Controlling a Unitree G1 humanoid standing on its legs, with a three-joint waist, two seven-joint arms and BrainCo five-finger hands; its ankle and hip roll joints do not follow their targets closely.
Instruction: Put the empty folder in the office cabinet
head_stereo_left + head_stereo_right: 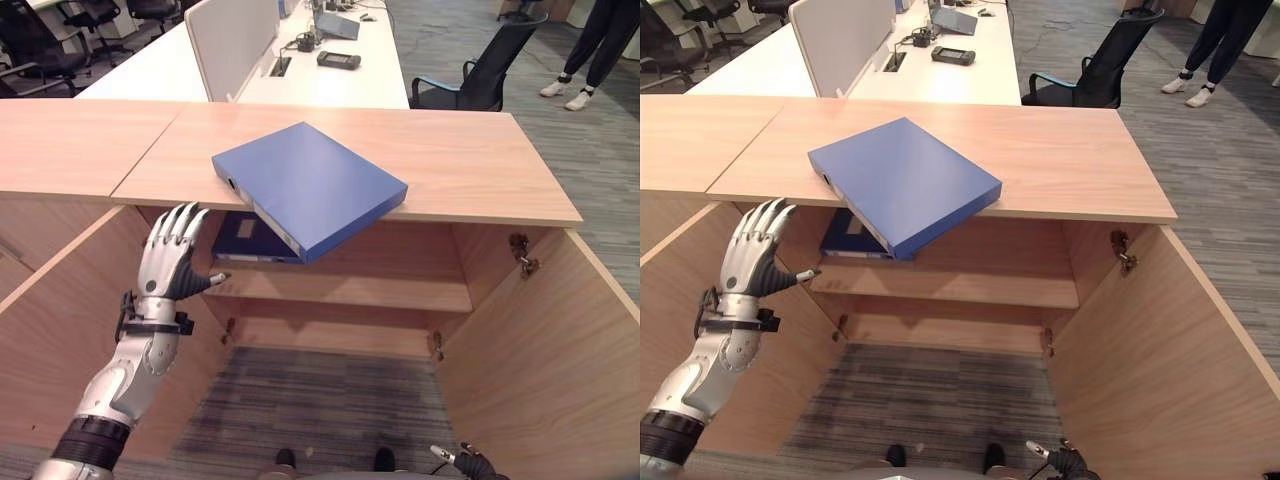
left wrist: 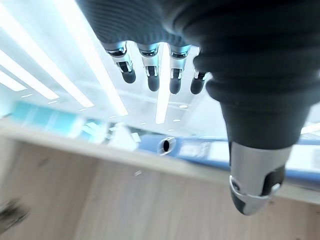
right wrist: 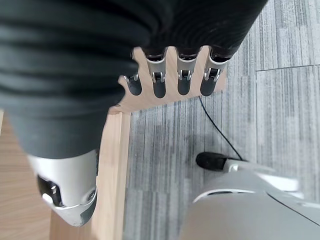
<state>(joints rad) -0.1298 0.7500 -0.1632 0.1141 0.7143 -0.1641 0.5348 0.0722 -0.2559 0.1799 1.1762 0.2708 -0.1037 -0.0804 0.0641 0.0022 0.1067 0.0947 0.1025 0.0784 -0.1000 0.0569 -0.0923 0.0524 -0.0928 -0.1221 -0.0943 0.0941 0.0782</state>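
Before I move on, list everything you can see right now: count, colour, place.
Folder: one, blue, on the cabinet top, a corner overhanging the front edge.
Second folder: one, dark blue, flat on the cabinet's shelf.
Cabinet: one, light wood, both doors open.
Desks: white, behind the cabinet.
Office chairs: several, black, beside the desks.
Person: legs, far right.
Left hand: open, raised below the cabinet top.
Right hand: open, low over carpet.
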